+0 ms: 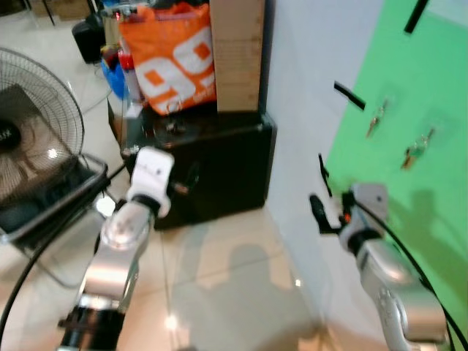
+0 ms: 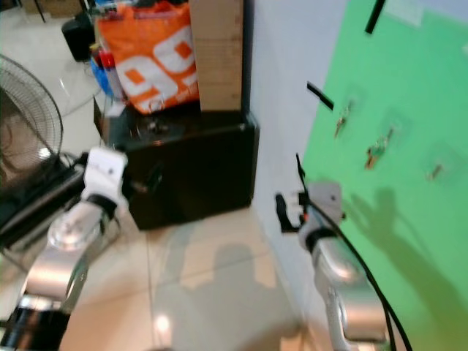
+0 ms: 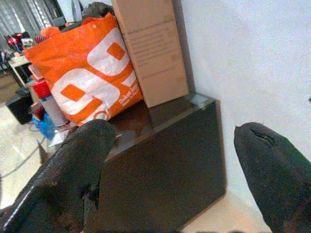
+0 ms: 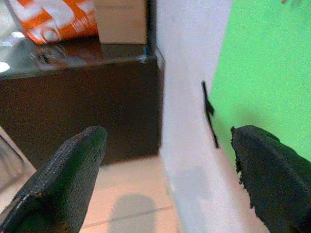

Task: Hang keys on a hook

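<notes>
Keys: two bunches of keys [image 1: 376,121] hang on hooks of the green board [image 1: 409,88], near its upper part.
Right gripper [image 4: 165,179]: released, empty, below the keys, nearer arm.
Left gripper [image 3: 170,170]: released, empty, toward black cabinet [image 1: 219,168].

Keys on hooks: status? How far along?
Done: two key bunches hang on the green board, one higher, one lower; a third shows in the right eye view.
In hand: nothing. The left gripper and right gripper are open and empty.
Left: a bunch of keys still lies on the black cabinet; I can't tell whether the job is finished.
</notes>
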`<state>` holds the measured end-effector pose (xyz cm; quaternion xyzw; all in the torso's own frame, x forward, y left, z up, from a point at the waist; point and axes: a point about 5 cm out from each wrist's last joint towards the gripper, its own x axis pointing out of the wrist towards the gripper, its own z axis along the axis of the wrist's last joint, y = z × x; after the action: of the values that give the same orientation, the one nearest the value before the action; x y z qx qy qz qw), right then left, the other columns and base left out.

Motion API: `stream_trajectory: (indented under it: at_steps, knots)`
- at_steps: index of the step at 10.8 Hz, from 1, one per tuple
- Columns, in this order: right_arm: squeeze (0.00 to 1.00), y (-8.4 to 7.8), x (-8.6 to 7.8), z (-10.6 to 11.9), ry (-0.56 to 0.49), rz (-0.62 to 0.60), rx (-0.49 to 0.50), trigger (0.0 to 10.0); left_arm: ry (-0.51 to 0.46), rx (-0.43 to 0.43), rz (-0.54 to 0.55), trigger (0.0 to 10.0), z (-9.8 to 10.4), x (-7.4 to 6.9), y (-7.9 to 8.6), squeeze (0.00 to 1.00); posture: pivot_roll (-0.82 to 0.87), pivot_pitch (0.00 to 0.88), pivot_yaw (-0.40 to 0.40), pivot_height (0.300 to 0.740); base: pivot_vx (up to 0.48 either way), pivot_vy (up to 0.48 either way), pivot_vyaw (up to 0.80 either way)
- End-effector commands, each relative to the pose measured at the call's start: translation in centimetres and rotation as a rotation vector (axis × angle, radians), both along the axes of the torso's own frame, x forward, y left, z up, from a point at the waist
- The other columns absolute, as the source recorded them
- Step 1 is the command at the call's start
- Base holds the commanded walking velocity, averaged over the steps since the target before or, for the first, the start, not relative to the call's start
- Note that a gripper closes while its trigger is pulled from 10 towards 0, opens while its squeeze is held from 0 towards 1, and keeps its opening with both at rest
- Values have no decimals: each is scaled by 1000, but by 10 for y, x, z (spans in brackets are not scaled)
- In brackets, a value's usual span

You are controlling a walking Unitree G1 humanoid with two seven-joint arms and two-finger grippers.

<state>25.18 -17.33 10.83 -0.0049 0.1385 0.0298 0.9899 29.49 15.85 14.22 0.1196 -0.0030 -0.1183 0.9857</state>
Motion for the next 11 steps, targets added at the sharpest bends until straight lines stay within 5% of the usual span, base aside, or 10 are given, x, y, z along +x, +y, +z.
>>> stream_trajectory:
  at_steps: [1,11]
  knots:
    - [1000,7,3,5,-24,29,5,10000,6,4,16,10000,-1,0,5,0,-13,0,16,740,326,0,800]
    - [1000,12,18,5,-21,-7,8,10000,2,10,64,10000,2,-9,19,0,42,0,-43,740,383,0,77]
